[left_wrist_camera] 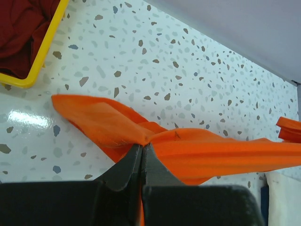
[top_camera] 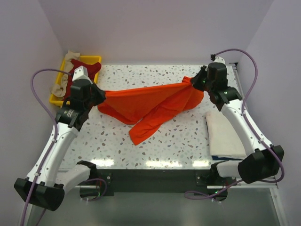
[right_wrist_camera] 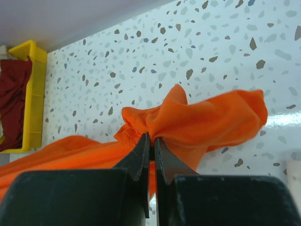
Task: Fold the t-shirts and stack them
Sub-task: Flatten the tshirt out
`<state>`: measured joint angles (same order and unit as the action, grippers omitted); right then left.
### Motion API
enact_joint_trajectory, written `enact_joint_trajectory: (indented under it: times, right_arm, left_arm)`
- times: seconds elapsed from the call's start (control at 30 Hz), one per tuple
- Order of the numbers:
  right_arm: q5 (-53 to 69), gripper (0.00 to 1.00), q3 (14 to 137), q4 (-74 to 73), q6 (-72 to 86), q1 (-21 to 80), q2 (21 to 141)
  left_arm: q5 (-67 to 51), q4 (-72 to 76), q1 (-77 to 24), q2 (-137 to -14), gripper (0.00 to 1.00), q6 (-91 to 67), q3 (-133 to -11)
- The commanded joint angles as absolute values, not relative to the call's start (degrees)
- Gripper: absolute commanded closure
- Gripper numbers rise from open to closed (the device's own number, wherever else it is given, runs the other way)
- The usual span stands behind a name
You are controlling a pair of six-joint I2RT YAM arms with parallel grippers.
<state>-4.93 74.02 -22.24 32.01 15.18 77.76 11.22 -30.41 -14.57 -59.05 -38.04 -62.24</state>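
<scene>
The orange t-shirt [top_camera: 153,104] hangs stretched between my two grippers above the speckled table, its lower part drooping onto the surface. My left gripper [top_camera: 100,95] is shut on its left end, seen in the left wrist view [left_wrist_camera: 142,145] with orange cloth [left_wrist_camera: 202,150] running off to the right. My right gripper [top_camera: 194,81] is shut on its right end, seen in the right wrist view [right_wrist_camera: 151,136] with the bunched hem [right_wrist_camera: 197,117] above the jaws. A folded cream-white t-shirt [top_camera: 225,134] lies at the right. A dark red t-shirt [top_camera: 91,70] and a beige one [top_camera: 63,77] lie in the tray.
The yellow plastic tray [top_camera: 96,58] stands at the back left corner, also in the left wrist view [left_wrist_camera: 44,52] and the right wrist view [right_wrist_camera: 36,94]. Lilac walls close in the back and both sides. The table's front edge runs just above the arm bases.
</scene>
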Motion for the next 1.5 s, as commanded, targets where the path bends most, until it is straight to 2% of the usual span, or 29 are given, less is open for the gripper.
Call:
enact_joint_trajectory:
  times: [0.0,0.3,0.43,0.63,0.83,1.13,1.23,1.33,1.37,1.43,1.47]
  right_arm:
    - [-5.8,1.0,76.5,-24.3,31.1,14.9,74.5]
    - [-4.5,1.0,75.0,-24.9,31.4,14.9,74.2]
    - [-6.2,1.0,73.0,-24.1,31.2,14.8,78.5]
    - [-4.1,1.0,75.8,-22.7,31.6,12.1,92.3]
    - [-2.0,1.0,83.3,-23.4,32.3,9.4,104.8]
    - [1.6,1.0,87.8,-21.6,34.2,5.6,112.1]
    - [2.5,1.0,88.2,-20.8,34.3,5.3,113.3]
    - [3.5,1.0,89.1,-20.8,34.3,5.1,114.3]
    - [3.9,1.0,89.6,-20.8,34.4,5.1,114.6]
    - [4.3,1.0,89.7,-20.7,34.5,5.1,114.8]
    - [4.5,1.0,90.1,-20.7,34.4,5.1,115.1]
  left_arm:
    - [12.6,-33.4,-13.8,-57.1,1.0,-35.4,-66.7]
    - [7.5,-31.1,-12.9,-63.4,1.0,-34.7,-68.8]
    - [1.2,-27.1,-12.4,-70.8,1.0,-35.2,-67.8]
    - [-4.3,-20.7,-10.6,-85.1,0.99,-36.5,-67.5]
    - [-8.3,-18.8,-9.7,-100.7,0.97,-36.4,-76.3]
    - [-8.1,-21.7,-8.4,-111.0,0.95,-35.2,-89.1]
    - [-8.8,-21.1,-7.3,-112.5,0.9,-34.6,-90.2]
    - [-10.5,-21.5,-6.9,-113.9,0.74,-33.4,-91.4]
    - [-10.5,-21.7,-6.9,-113.7,0.63,-33.1,-91.3]
    - [-10.5,-21.3,-6.9,-112.0,0.5,-32.8,-89.7]
    - [-10.5,-20.9,-6.9,-111.1,0.48,-32.6,-89.0]
